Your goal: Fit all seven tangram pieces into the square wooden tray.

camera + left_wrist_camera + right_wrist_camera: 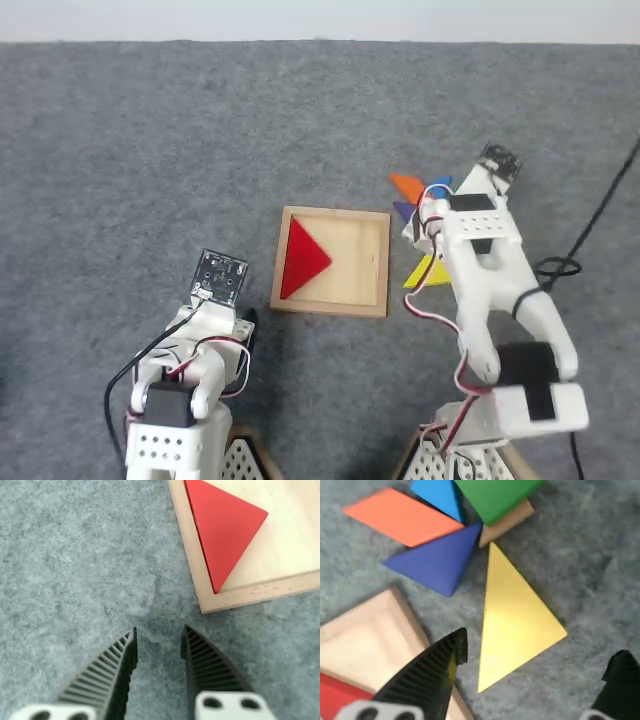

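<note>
The square wooden tray (362, 268) lies mid-table with a red triangle (300, 258) in its left half. Right of it sit loose pieces: an orange parallelogram (402, 517), a dark blue triangle (440, 560), a blue piece (437, 492), a green piece (495, 495), a tan piece (509, 522) and a yellow triangle (512, 620). My right gripper (541, 654) hangs open over the yellow triangle, one finger at the tray's edge (365, 640). My left gripper (159, 635) is open above bare carpet, just off the tray's near left corner (250, 596), close to the red triangle (222, 525).
Grey carpet covers the table. A black cable (590, 225) runs along the right side by the right arm. The tray's right half (360, 250) is bare wood.
</note>
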`<state>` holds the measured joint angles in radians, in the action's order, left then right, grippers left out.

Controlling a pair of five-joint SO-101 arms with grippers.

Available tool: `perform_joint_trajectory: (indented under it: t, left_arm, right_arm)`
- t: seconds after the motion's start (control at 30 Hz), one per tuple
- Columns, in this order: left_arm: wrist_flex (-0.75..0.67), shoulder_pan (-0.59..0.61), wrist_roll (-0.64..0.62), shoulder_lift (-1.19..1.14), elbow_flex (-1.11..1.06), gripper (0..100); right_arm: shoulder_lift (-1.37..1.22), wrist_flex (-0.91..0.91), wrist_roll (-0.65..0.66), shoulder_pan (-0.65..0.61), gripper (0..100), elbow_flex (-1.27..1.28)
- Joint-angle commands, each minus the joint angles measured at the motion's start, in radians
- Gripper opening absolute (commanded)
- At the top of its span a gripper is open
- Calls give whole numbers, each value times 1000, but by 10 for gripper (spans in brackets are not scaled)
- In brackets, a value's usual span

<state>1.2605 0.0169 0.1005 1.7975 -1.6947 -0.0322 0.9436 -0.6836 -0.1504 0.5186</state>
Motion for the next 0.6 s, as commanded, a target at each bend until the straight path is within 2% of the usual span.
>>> perform_joint_trajectory:
  t: [0.0,0.23,0.57]
  left_arm:
    - [3,5,-8,20,10,137]
    - [3,5,-8,20,10,137]
    - [3,5,-8,20,10,137]
  right_arm:
    - [-68,-8,32,-7,408,-77]
    - [-177,88,48,-5,296,-222]
    - [-197,94,48,-5,291,-229]
